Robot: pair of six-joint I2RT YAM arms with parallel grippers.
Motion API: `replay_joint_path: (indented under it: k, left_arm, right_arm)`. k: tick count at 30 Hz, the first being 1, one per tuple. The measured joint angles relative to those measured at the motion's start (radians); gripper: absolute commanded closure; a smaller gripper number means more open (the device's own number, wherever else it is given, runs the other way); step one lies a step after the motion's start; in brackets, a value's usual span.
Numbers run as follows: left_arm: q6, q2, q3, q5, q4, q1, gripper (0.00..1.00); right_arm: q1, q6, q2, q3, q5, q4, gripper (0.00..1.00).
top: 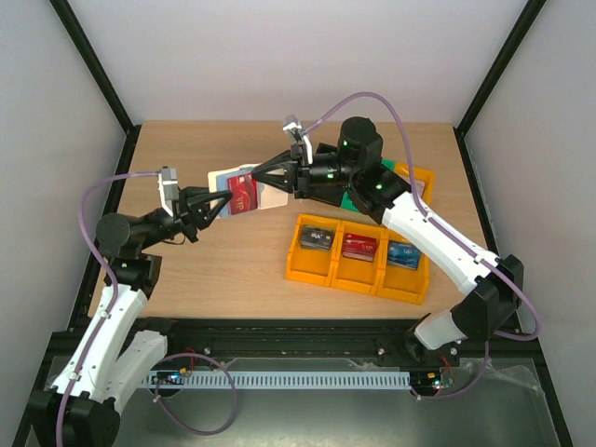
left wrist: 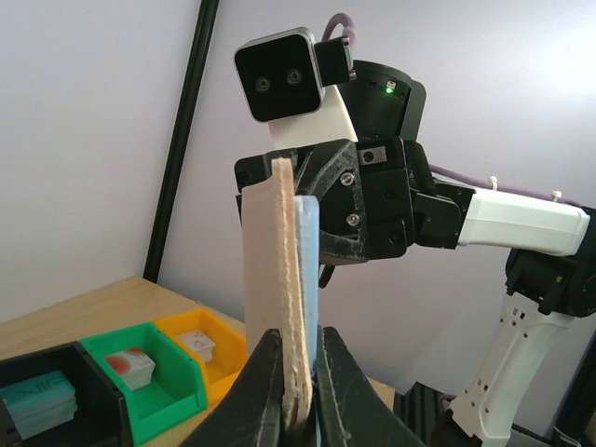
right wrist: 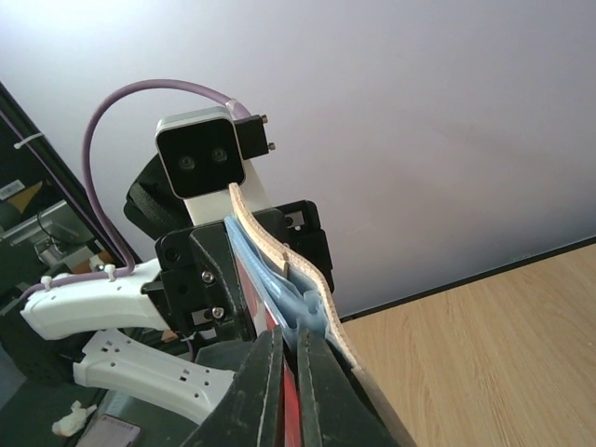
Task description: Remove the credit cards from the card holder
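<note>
You've got the pale beige bifold card holder [top: 273, 194] mid-air btwn both arms: L gripper [top: 226, 204] clamped on one edge, R gripper [top: 257, 175] pinching the red plastic card [top: 243, 194] showing inside.

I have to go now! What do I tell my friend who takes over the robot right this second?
The left gripper is shut on one edge of the card holder, holding it up above the table.
The right gripper is shut on the red card's edge.
The red card sits in the open holder, not yet out.
The yellow bins hold three card-like things: dark, red and blue.
Done: the left arm is holding the holder, the right has the red card.
Left: pull the red card out, then check for more cards, which can't be seen from here.
</note>
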Motion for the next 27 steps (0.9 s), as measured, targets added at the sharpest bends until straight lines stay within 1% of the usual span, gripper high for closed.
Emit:
replay_joint_path:
  k: [4, 6, 7, 10, 11, 14, 15, 17, 18, 21, 27]
  left_arm:
    - [-0.001, 0.0, 0.0, 0.0, 0.011, 0.0, 0.98]
    - [-0.001, 0.0, 0.0, 0.0, 0.011, 0.0, 0.98]
    - [-0.001, 0.0, 0.0, 0.0, 0.011, 0.0, 0.98]
    - [-0.005, 0.0, -0.003, 0.0, 0.016, 0.0, 0.98]
    - [-0.007, 0.0, -0.004, 0.0, 0.018, 0.001, 0.98]
    - [-0.011, 0.0, -0.005, -0.005, 0.018, 0.005, 0.98]
    - [-0.012, 0.0, -0.005, -0.006, 0.018, 0.006, 0.96]
    - [-0.013, -0.001, -0.005, -0.008, 0.014, 0.006, 0.88]
    - [-0.013, -0.001, -0.005, -0.009, 0.013, 0.006, 0.87]
    - [-0.02, -0.001, -0.005, -0.015, 0.008, 0.005, 0.9]
    - [-0.036, 0.0, -0.005, -0.023, 0.004, -0.002, 0.88]
  right_arm:
    - [0.015, -0.008, 0.0, 0.0, 0.016, 0.0, 0.88]
    - [0.02, -0.019, 0.0, 0.0, 0.025, -0.003, 0.86]
    - [0.022, -0.023, 0.0, 0.0, 0.028, -0.004, 0.88]
    - [0.026, -0.037, 0.0, 0.0, 0.039, -0.009, 0.98]
    - [0.027, -0.04, 0.0, 0.0, 0.04, -0.011, 0.98]
    - [0.027, -0.046, 0.0, 0.0, 0.041, -0.012, 0.98]
    - [0.027, -0.047, 0.0, 0.0, 0.04, -0.012, 0.98]
    - [0.026, -0.054, 0.0, 0.0, 0.037, -0.012, 0.98]
    - [0.025, -0.059, -0.001, 0.0, 0.035, -0.013, 0.98]
    - [0.016, -0.067, -0.007, -0.002, 0.016, -0.019, 0.98]
    - [-0.012, -0.103, -0.017, -0.002, -0.015, -0.078, 0.99]
